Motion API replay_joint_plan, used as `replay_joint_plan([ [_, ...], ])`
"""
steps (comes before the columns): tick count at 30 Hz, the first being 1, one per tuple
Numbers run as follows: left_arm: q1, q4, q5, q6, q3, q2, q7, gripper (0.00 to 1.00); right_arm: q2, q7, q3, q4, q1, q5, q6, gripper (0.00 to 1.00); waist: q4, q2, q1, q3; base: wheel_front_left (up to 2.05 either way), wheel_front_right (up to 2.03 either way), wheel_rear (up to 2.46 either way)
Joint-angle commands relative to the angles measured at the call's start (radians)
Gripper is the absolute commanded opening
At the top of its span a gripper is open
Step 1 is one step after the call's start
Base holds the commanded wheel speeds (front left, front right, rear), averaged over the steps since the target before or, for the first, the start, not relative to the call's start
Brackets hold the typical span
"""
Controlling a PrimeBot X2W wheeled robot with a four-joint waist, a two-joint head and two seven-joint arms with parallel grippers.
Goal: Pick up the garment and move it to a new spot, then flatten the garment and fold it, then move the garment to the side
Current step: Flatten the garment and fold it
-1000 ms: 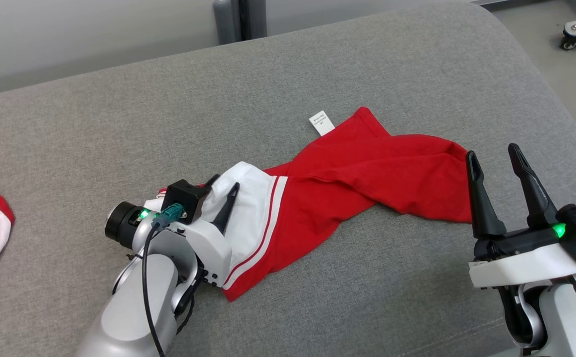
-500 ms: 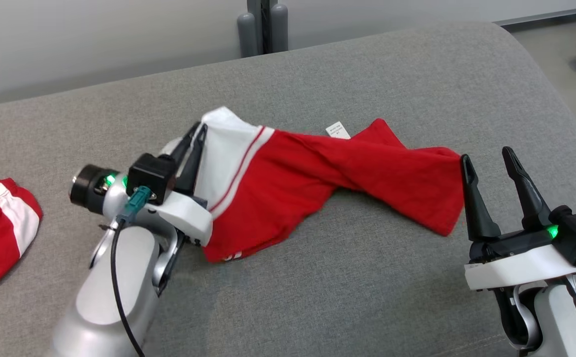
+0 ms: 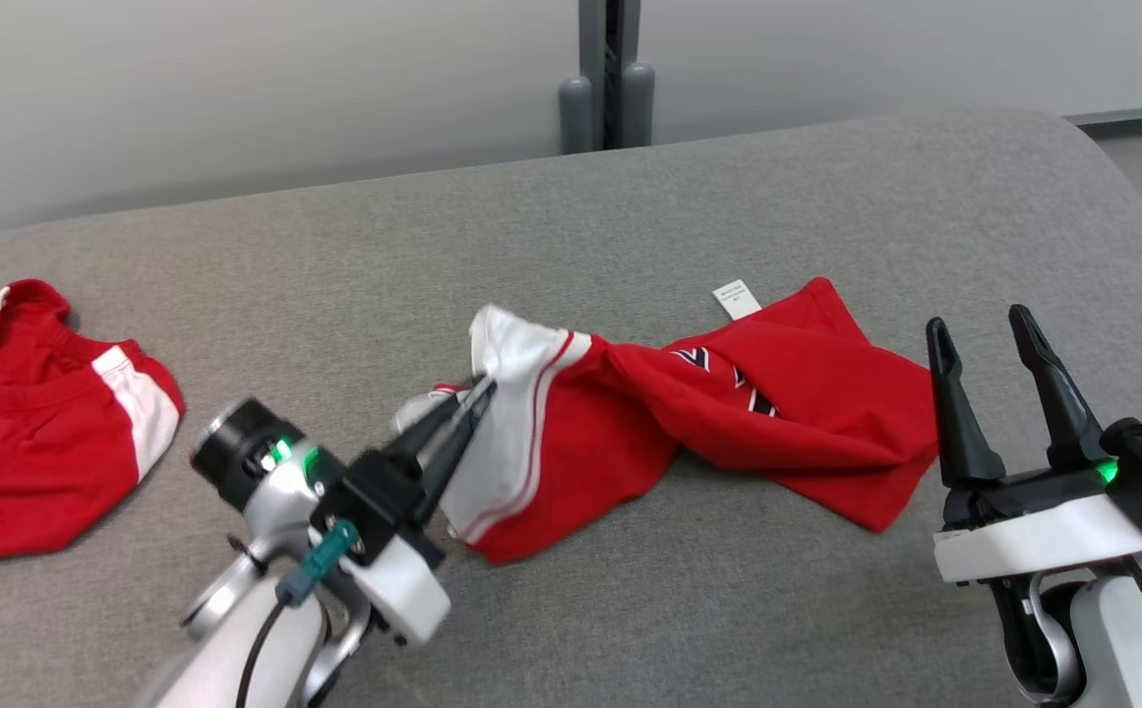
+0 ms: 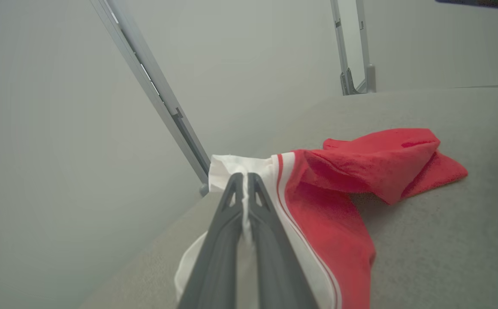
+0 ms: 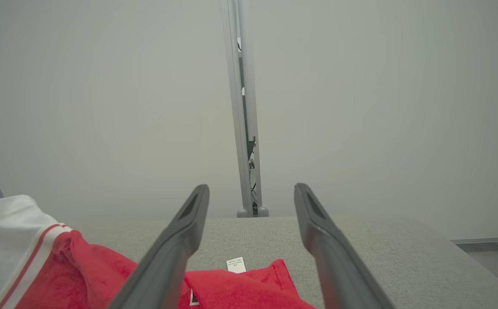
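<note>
A red garment (image 3: 728, 413) with a white, red-striped end lies bunched across the middle of the grey cushioned surface (image 3: 630, 216). My left gripper (image 3: 477, 398) is shut on the white end and holds it lifted off the surface; in the left wrist view the closed fingers (image 4: 244, 184) pinch the white cloth, with the red part of the garment (image 4: 360, 171) trailing right. My right gripper (image 3: 979, 329) stands open beside the garment's right edge, holding nothing. In the right wrist view its fingers (image 5: 193, 214) frame the garment (image 5: 240, 292) and its white label (image 5: 236, 265).
A second red and white garment (image 3: 30, 423) lies at the far left of the surface. A grey post (image 3: 605, 69) stands against the pale wall behind. The surface's rounded right edge (image 3: 1131, 197) drops to the floor.
My left gripper closed on the white end and raised it, dragging the garment into a tighter bunch. The head camera shifted, bringing more of the left garment into view. The right gripper stayed open.
</note>
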Motion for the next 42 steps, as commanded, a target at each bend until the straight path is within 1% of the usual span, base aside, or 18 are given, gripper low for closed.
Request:
replay_joint_plan([
  [1,0.067,-0.045,-0.038,-0.014,-0.029,0.025,0.043,0.00,-0.005,-0.001,-0.014,0.004,0.018,0.003,0.000,1.00,0.042,0.0000,0.0000,-0.021,0.00,0.00,0.00],
  [2,0.099,-0.074,-0.059,-0.020,-0.047,0.043,0.073,0.00,-0.004,-0.002,-0.020,0.005,0.022,0.003,0.000,1.00,0.055,0.0000,0.0000,-0.025,0.00,0.00,0.00],
  [3,0.099,-0.074,-0.059,-0.020,-0.047,0.043,0.073,0.00,-0.004,-0.002,-0.020,0.005,0.022,0.003,0.000,1.00,0.055,0.0000,0.0000,-0.025,0.00,0.00,0.00],
  [8,0.215,-0.234,-0.178,-0.032,-0.149,0.127,0.216,0.00,0.001,-0.002,-0.027,0.015,0.029,-0.001,0.000,1.00,0.111,0.0000,0.0000,-0.041,0.00,0.00,0.00],
  [12,0.230,-0.329,-0.266,-0.031,-0.279,0.203,0.287,0.00,0.006,-0.002,-0.022,0.025,0.022,-0.007,0.000,1.00,0.137,0.0000,0.0000,-0.050,0.00,0.00,0.00],
  [15,0.216,-0.356,-0.330,-0.031,-0.345,0.231,0.314,0.00,0.009,-0.002,-0.016,0.031,0.014,-0.009,0.000,1.00,0.145,0.0000,0.0000,-0.052,0.00,0.00,0.00],
  [17,0.212,-0.367,-0.384,-0.031,-0.375,0.230,0.319,1.00,0.010,-0.002,-0.012,0.033,0.011,-0.009,0.000,1.00,0.146,0.0000,0.0000,-0.052,0.00,0.00,0.00],
  [19,0.206,-0.361,-0.428,-0.032,-0.362,0.229,0.306,1.00,0.010,-0.001,-0.009,0.034,0.009,-0.009,0.000,1.00,0.145,0.0000,0.0000,-0.051,0.00,0.00,0.00],
  [22,0.190,-0.350,-0.447,-0.032,-0.349,0.238,0.285,1.00,0.003,-0.002,-0.011,0.036,0.010,-0.007,0.000,1.00,0.139,0.0000,0.0000,-0.051,0.00,0.00,0.00],
  [25,0.174,-0.345,-0.471,-0.014,-0.306,0.234,0.254,1.00,-0.001,-0.002,-0.014,0.037,0.011,-0.006,0.000,1.00,0.131,0.0000,0.0000,-0.050,0.00,0.00,0.00],
  [27,0.161,-0.336,-0.473,0.019,-0.264,0.229,0.222,1.00,-0.001,-0.002,-0.012,0.037,0.009,-0.005,0.000,1.00,0.124,0.0000,0.0000,-0.049,0.00,0.00,0.00],
  [30,0.149,-0.309,-0.462,0.088,-0.197,0.209,0.153,1.00,0.002,-0.002,-0.001,0.033,0.005,-0.005,0.000,1.00,0.107,0.0000,0.0000,-0.047,0.00,0.00,0.00],
  [33,0.140,-0.267,-0.473,0.150,-0.128,0.178,0.073,1.00,0.005,-0.002,0.014,0.023,0.009,-0.006,0.000,1.00,0.089,0.0000,0.0000,-0.046,0.00,0.00,0.00],
  [35,0.164,-0.230,-0.541,0.172,-0.078,0.122,0.012,1.00,-0.004,-0.002,0.035,0.018,0.014,-0.017,0.000,1.00,0.076,0.0000,0.0000,-0.044,0.00,0.00,0.00],
  [38,0.179,-0.154,-0.579,0.175,-0.022,0.087,-0.034,1.00,-0.026,-0.001,0.068,0.015,0.011,-0.029,0.000,1.00,0.050,0.0000,0.0000,-0.032,0.00,0.00,0.00],
  [39,0.179,-0.154,-0.579,0.175,-0.022,0.087,-0.034,1.00,-0.026,-0.001,0.068,0.015,0.011,-0.029,0.000,1.00,0.050,0.0000,0.0000,-0.032,0.00,0.00,0.00],
  [40,0.184,-0.104,-0.594,0.178,0.001,0.048,-0.049,1.00,-0.034,-0.002,0.067,0.008,0.004,-0.022,0.000,1.00,0.035,0.0000,0.0000,-0.023,0.00,0.00,0.00],
  [42,0.181,-0.052,-0.592,0.174,0.014,0.026,-0.057,1.00,-0.038,-0.002,0.059,-0.002,0.000,-0.016,0.000,1.00,0.020,0.0000,0.0000,-0.011,0.00,0.00,0.00],
])
